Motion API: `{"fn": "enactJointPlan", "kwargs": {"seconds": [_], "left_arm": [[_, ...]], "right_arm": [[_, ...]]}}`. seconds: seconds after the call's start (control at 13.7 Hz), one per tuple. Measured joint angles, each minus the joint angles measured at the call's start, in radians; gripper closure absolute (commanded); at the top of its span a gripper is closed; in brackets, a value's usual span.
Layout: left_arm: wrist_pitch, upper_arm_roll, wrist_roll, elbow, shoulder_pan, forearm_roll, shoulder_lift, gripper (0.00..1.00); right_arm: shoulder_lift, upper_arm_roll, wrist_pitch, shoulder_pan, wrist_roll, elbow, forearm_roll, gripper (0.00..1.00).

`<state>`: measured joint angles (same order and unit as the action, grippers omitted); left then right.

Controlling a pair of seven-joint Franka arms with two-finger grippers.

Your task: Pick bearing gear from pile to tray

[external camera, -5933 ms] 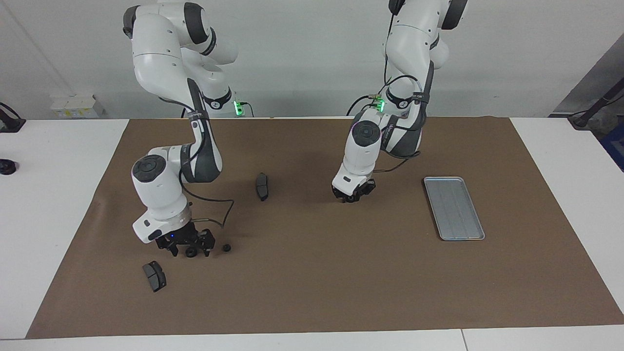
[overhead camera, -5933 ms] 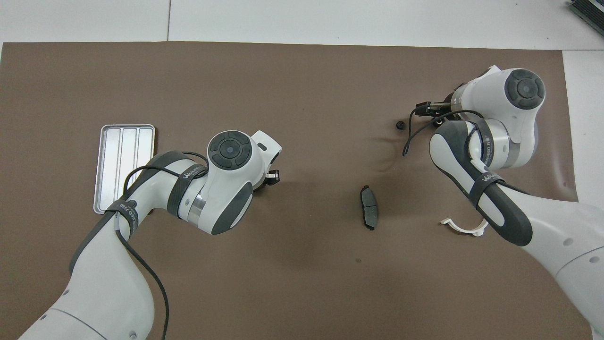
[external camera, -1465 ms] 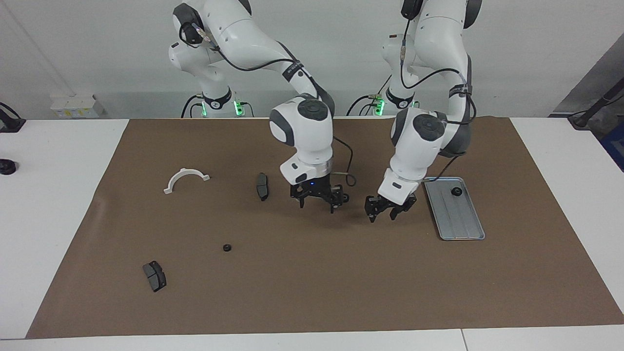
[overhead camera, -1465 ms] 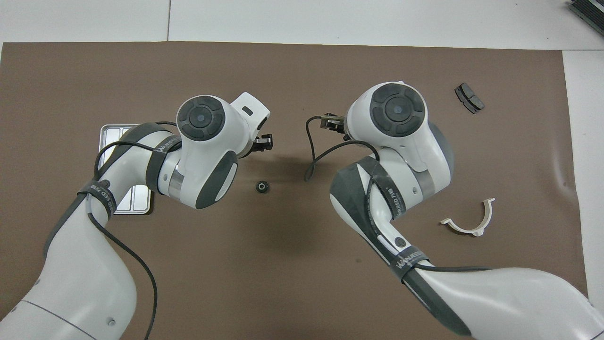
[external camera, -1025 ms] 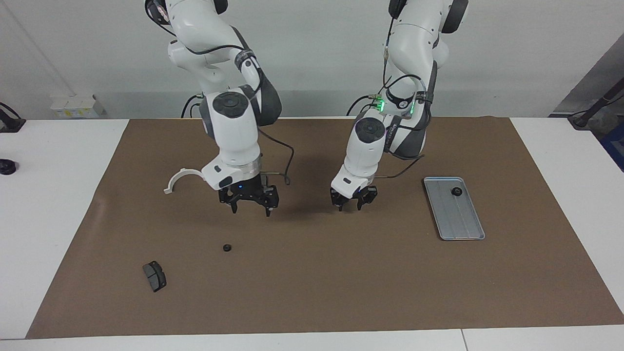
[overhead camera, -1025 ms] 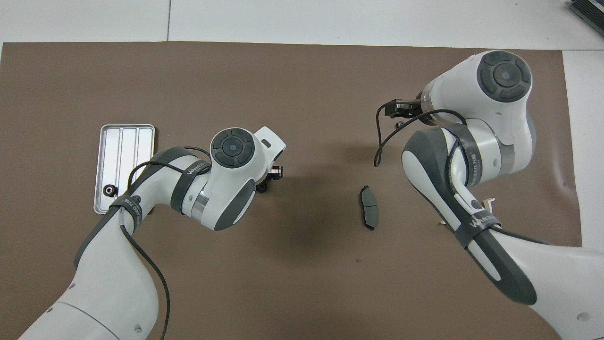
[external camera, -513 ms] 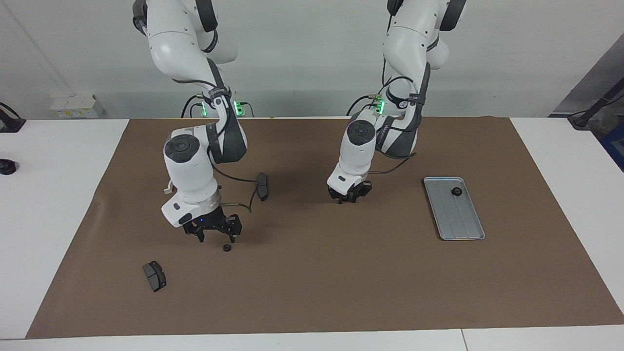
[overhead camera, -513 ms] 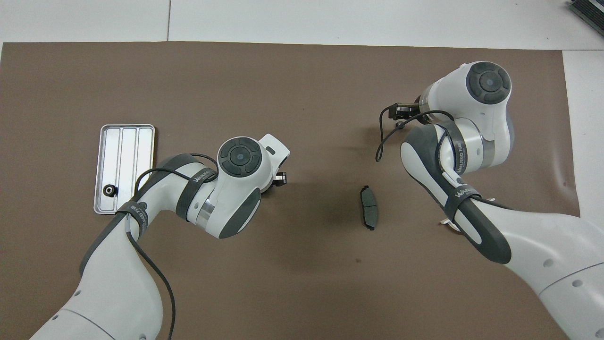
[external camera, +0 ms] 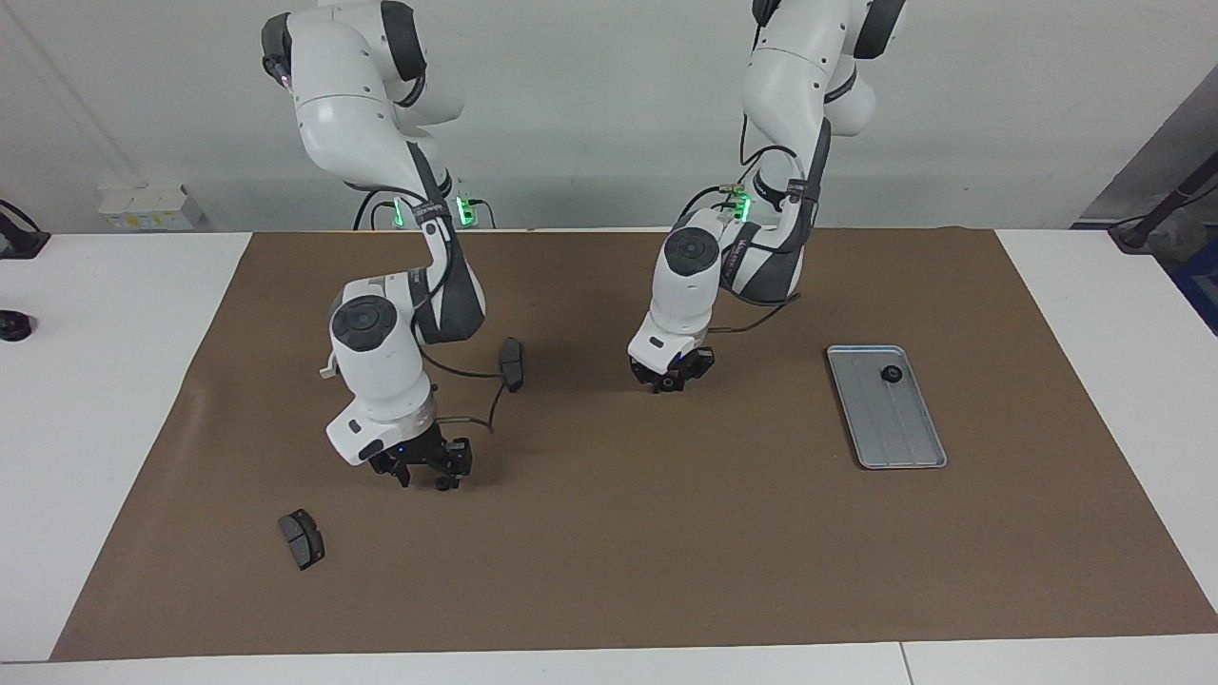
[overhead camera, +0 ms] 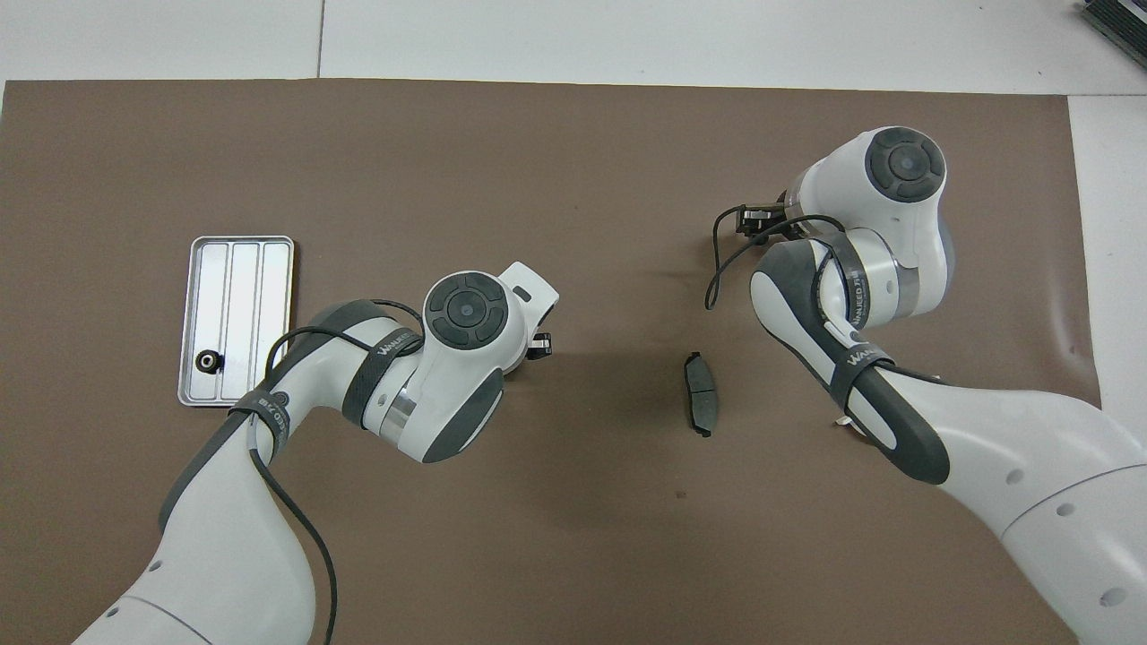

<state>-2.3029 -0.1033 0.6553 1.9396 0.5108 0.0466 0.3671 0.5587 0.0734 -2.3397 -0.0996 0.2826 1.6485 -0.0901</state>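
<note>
A brown mat covers the middle of the white tabletop.

At the right arm's end of the mat, far from the robots, lies a dark grey pad, flat and alone. Nearer to the robots than this pad, a small end of the white bracket shows beside the right arm; the arm hides the rest of it.

The right claw is down low at the mat, just at the loose gear, a small black round part. The gear sits at the tip of the claw. The claw is still spread and is not yet pinching the gear.

A second pad lies nearer to the robots, between the two arms, and nothing touches it.

The left claw is also down low, over bare mat near the middle. It looks compact, but I cannot tell if it is pressed together or pinching something.

At the left arm's end lies the tray, flat on the mat, well apart from both claws. One black tray gear rests in it, in the corner nearest to the robots.
</note>
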Motion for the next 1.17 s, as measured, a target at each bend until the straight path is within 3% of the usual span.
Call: {"fn": "enactJointPlan", "kwargs": {"seconds": [0.15,0.37,0.44,0.59,0.66,1.17], "left_arm": [[0.000,0.001,0.001,0.002,0.000,0.000,-0.001,0.98],[0.002,0.017,0.003,-0.012,-0.012,0.000,-0.002,1.00],[0.012,0.023,0.003,-0.038,-0.034,0.000,-0.003,1.00],[0.052,0.026,-0.010,-0.106,-0.108,0.001,-0.005,1.00],[0.077,0.026,-0.042,-0.134,-0.154,0.001,-0.009,1.00],[0.221,0.027,-0.468,-0.137,-0.472,0.001,-0.061,1.00]], "right_arm": [[0.004,0.001,0.000,0.000,0.000,0.000,0.000,0.45],[0.007,0.004,-0.006,-0.001,0.000,0.002,0.005,0.50],[0.008,0.005,-0.008,-0.002,0.000,0.003,0.005,0.60],[0.010,0.005,-0.010,-0.002,0.000,0.003,0.005,0.90],[0.011,0.005,-0.011,-0.002,0.000,0.003,0.005,1.00],[-0.018,0.009,-0.019,-0.025,0.028,-0.006,0.010,1.00]]}}
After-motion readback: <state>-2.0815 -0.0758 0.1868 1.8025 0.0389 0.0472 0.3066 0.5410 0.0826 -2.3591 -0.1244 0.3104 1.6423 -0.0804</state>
